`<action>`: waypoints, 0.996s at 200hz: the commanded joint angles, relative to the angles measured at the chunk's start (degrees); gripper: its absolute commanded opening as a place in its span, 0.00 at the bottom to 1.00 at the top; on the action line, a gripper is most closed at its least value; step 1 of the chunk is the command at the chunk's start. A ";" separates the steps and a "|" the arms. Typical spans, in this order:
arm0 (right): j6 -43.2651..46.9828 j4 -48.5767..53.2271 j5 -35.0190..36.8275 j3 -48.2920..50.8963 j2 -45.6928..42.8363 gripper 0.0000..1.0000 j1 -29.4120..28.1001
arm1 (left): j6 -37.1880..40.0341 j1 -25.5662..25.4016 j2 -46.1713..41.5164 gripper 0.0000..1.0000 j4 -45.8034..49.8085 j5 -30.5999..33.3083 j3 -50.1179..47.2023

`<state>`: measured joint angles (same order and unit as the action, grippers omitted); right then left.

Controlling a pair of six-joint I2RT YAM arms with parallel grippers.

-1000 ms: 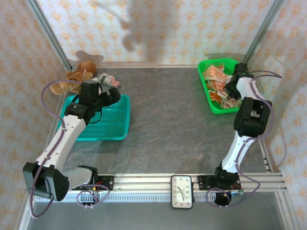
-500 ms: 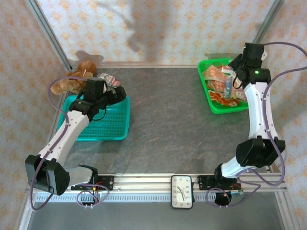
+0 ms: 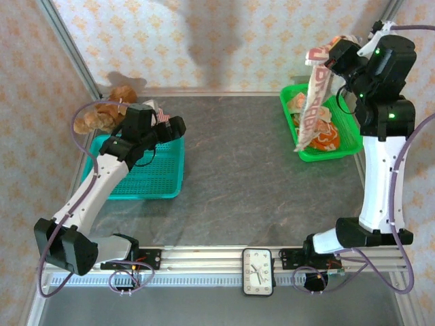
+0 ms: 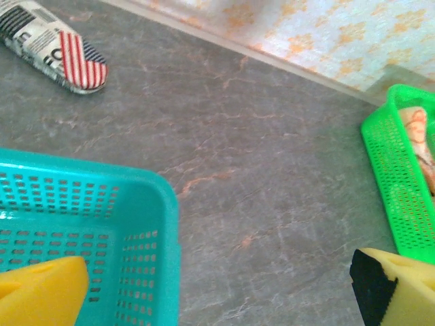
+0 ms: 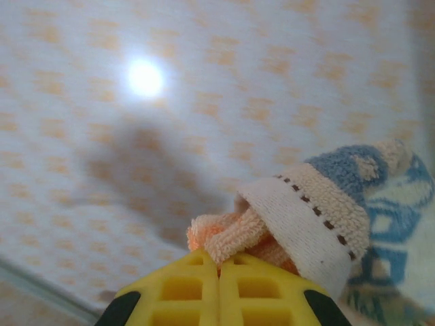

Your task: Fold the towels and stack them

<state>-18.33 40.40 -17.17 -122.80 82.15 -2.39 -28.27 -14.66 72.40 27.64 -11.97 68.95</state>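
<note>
We take the green tray at the far right of the table as our landmark. The right gripper is raised high above the tray's far edge, its jaws pressed fully together on the top edge of one towel. In the right wrist view we see the yellow fingertips meeting with a bunched fold of orange and cream terry pinched between them, and the towel's hemmed corner curling over to the right with blue lettering on it. From that grip the towel hangs down as a long strip over the tray's left half, its lower end just above the tray's near left part. We cannot tell if the tip touches what lies below. The other towels lie crumpled inside the tray, one mostly orange at the near side.

Well to the left of the tray, the left gripper hovers with its jaws spread as wide as they go, holding nothing and touching nothing. Its yellow pads stand far apart, with the corner of a teal basket below them and the tray's rim at the right. A small striped shoe lies on the table beyond the basket.
</note>
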 commanded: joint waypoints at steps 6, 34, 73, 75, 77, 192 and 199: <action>2.10 0.22 -2.64 -3.11 -1.27 0.00 -4.14 | 0.19 -1.40 -0.64 1.00 0.89 0.67 2.80; 2.73 2.18 -0.85 -2.35 -3.32 0.00 -8.53 | 0.08 -2.11 -2.27 1.00 1.48 1.53 3.03; 3.48 4.74 3.44 5.63 -9.27 0.00 -17.07 | 0.91 -2.31 -5.27 1.00 3.05 3.05 3.46; 3.45 4.76 3.63 6.13 -9.74 0.00 -17.50 | 1.00 -2.31 -5.43 1.00 3.15 3.08 3.47; 3.40 4.77 3.94 6.71 -10.08 0.00 -17.98 | 1.02 -2.31 -5.61 1.00 3.17 3.15 3.54; -1.36 8.27 38.88 12.63 -8.66 0.00 -40.76 | 1.75 -2.31 -9.63 1.00 3.97 4.26 0.91; -1.36 8.64 41.01 11.63 -7.40 0.00 -40.76 | 1.80 -2.30 -10.04 1.00 3.84 4.52 0.47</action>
<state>-18.61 46.92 11.88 -106.87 70.83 -42.09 -27.99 -16.51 64.73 30.48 -8.91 70.32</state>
